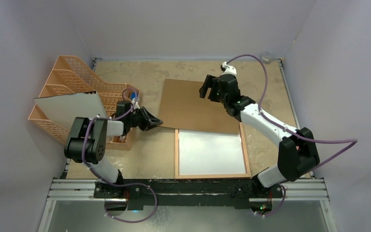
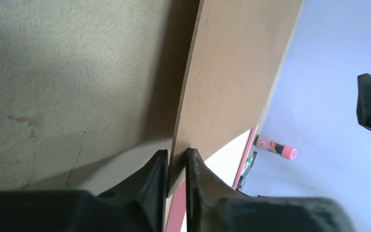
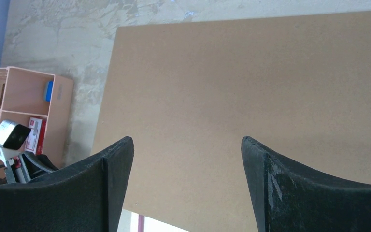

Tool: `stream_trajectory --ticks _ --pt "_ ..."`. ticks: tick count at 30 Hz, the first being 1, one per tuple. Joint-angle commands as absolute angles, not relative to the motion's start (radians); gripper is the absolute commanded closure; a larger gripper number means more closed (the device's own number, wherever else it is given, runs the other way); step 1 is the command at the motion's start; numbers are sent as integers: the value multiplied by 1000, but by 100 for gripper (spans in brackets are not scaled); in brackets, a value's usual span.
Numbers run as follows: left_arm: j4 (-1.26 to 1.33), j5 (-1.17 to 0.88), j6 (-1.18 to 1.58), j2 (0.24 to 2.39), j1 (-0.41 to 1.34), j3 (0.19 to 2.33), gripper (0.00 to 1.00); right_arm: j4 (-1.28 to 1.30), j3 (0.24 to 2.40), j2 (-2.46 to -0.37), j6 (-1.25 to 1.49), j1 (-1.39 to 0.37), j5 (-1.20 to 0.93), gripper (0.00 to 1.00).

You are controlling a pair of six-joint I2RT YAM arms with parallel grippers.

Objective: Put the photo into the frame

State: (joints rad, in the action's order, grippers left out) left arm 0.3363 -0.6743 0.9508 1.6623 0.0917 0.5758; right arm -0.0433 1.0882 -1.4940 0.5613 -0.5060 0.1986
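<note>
The frame (image 1: 177,154) lies flat at the table's front centre, tan rim up. The photo (image 1: 211,152) fills it with its white side up. A brown backing board (image 1: 198,104) lies askew behind the frame, overlapping its far edge. My left gripper (image 1: 159,123) is shut on the board's near-left corner. In the left wrist view the board's edge (image 2: 188,96) runs between my left gripper (image 2: 176,159) fingers, with the frame's pink border (image 2: 245,159) beyond. My right gripper (image 1: 208,89) hangs open above the board's far part. The right wrist view shows my right gripper (image 3: 187,145) holding nothing over the board (image 3: 246,82).
An orange file rack (image 1: 72,77) stands at the left with a greyish-white sheet (image 1: 70,108) leaning in it. A small pink box (image 3: 29,106) with small items sits beside the left arm. A pink-capped stick (image 2: 276,147) lies past the frame. Walls close in the table on three sides.
</note>
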Motion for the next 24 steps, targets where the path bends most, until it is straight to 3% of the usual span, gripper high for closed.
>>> stream_trajectory --ticks 1,5,14,24 --pt "376 -723 950 1617 75 621 89 -80 1101 -1485 567 -519 199 17" --pt "325 -751 952 1579 74 672 100 -85 1105 -1474 533 -524 198 17" --pt "18 -773 977 1542 74 916 100 -77 1148 -1410 175 -573 104 14" --pt "2 -814 1122 1578 71 1107 100 -4 1189 -1383 -82 -755 132 12"
